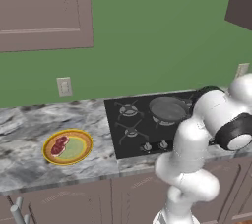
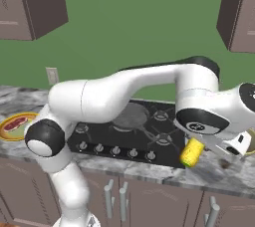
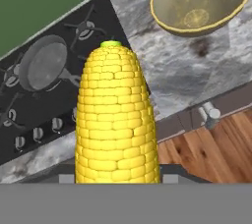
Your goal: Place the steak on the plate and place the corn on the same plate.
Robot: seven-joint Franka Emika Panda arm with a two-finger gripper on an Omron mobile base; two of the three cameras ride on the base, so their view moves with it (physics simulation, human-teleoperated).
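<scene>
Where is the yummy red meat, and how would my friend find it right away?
Start at the black stove set in the marble counter and look to its left, where a round plate with a yellow-orange rim sits. The steak lies flat on the plate's left part. It is the only red thing there, small with pale streaks.

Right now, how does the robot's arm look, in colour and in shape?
The arm is glossy white, built of thick rounded tube segments. Its joints carry dark, nearly black rings and round end caps with white centres. No cables or markings are visible. The gripper body is white.
</scene>
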